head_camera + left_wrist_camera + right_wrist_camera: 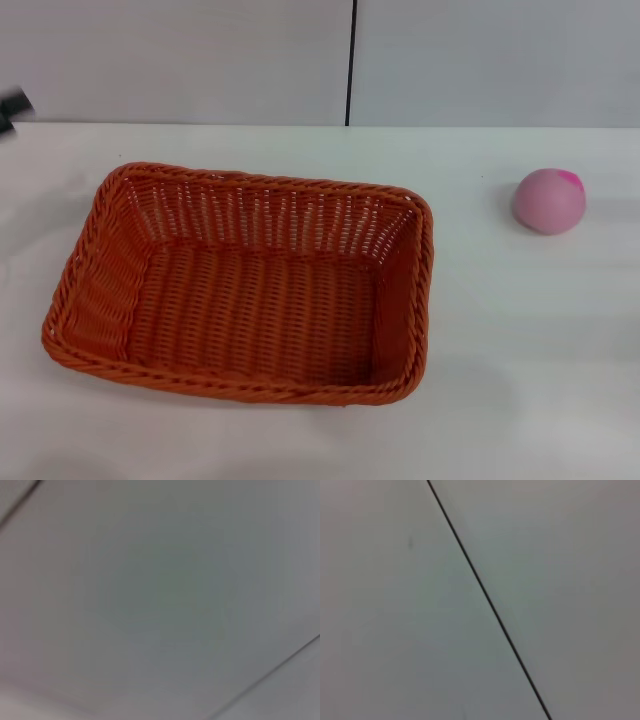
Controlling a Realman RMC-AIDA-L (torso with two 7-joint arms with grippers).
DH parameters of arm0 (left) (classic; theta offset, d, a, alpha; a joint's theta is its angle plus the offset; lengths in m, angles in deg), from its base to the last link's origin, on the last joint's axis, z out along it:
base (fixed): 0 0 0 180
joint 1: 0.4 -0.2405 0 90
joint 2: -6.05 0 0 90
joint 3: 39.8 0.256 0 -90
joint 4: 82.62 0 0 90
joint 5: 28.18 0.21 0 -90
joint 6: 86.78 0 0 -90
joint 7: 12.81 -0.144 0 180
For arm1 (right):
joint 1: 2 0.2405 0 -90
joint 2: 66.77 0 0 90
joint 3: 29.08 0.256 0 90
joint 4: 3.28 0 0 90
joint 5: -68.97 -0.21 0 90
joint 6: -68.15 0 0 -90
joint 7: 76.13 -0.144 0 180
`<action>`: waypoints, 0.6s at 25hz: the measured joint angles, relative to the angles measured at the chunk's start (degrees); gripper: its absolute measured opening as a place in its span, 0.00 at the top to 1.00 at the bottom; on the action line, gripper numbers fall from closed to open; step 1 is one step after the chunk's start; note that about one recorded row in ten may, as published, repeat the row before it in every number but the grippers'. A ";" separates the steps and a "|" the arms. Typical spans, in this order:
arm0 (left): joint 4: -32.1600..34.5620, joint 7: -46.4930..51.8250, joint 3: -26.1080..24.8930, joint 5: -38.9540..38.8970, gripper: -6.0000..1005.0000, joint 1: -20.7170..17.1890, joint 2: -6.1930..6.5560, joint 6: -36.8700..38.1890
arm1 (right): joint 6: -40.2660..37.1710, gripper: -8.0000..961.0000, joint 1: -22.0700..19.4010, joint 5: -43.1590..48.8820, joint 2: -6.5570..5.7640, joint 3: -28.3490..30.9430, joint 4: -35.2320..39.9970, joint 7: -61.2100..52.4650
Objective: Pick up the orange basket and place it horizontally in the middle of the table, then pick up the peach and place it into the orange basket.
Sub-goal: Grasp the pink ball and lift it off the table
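Note:
The orange basket (404, 290) sits upright on the white table (520, 360), left of centre in the head view, with its long side running across and nothing inside it. The peach (549, 201), pale pink with a magenta patch, rests on the table to the right of the basket and a little farther back, well apart from it. A dark blurred bit of my left gripper (10, 108) shows at the far left edge, away from the basket. My right gripper is out of view. Both wrist views show only blank wall panels.
A grey wall with a dark vertical seam (351, 60) stands behind the table's far edge. Bare tabletop lies between the basket and the peach and along the front right.

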State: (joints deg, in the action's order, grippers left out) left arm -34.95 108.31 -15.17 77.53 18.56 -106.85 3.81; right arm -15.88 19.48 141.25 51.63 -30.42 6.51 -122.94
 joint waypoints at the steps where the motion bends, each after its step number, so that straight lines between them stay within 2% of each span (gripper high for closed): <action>1: -0.01 -4.15 -0.51 -2.30 0.29 0.00 -0.03 0.12 | -0.02 0.32 -0.06 0.01 0.00 -0.51 0.50 -0.46; 3: -0.02 -7.54 -0.92 -4.49 0.29 0.00 -0.25 0.18 | -0.05 0.32 -0.24 0.02 -0.02 -2.38 2.11 -2.12; 4: -0.59 -18.07 -1.66 -11.92 0.29 -0.11 -2.21 0.16 | -0.06 0.32 -0.63 0.04 -0.05 -5.69 4.74 -4.85; 5: -0.59 -18.07 -1.66 -11.92 0.29 -0.11 -2.21 0.16 | -0.06 0.32 -0.63 0.04 -0.05 -5.69 4.74 -4.85; 6: -0.88 -20.92 -1.77 -13.74 0.29 -0.17 -2.82 0.07 | -0.13 0.32 -1.01 0.15 -0.07 -8.10 6.85 -7.34; 7: -0.88 -20.92 -1.77 -13.74 0.29 -0.17 -2.82 0.07 | -0.29 0.32 -1.52 0.46 -0.11 -10.58 9.42 -10.04; 8: -1.63 -26.64 -1.90 -17.31 0.29 -0.28 -4.16 0.13 | -0.67 0.32 -2.11 0.88 -0.19 -13.08 12.25 -12.77; 9: -3.12 -32.24 -1.64 -20.56 0.30 -0.32 -4.97 0.94 | -1.29 0.32 -2.85 1.89 -0.26 -15.55 15.60 -16.25; 13: -11.09 -44.85 -0.77 -27.17 0.30 0.51 -5.12 5.70 | -3.02 0.32 -4.28 6.97 -1.04 -20.13 25.00 -25.84; 14: -13.12 -47.54 -0.73 -28.30 0.30 0.79 -5.13 6.52 | -3.55 0.32 -4.37 10.42 -1.66 -20.79 28.84 -30.56; 15: -15.57 -52.24 -0.59 -29.03 0.30 1.08 -5.17 7.45 | -5.05 0.32 -3.60 18.55 -3.21 -21.09 35.17 -40.00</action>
State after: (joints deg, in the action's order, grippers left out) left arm -50.52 56.08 -15.76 48.49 19.64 -112.01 11.26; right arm -20.92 15.88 159.80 48.42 -51.51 41.68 -162.94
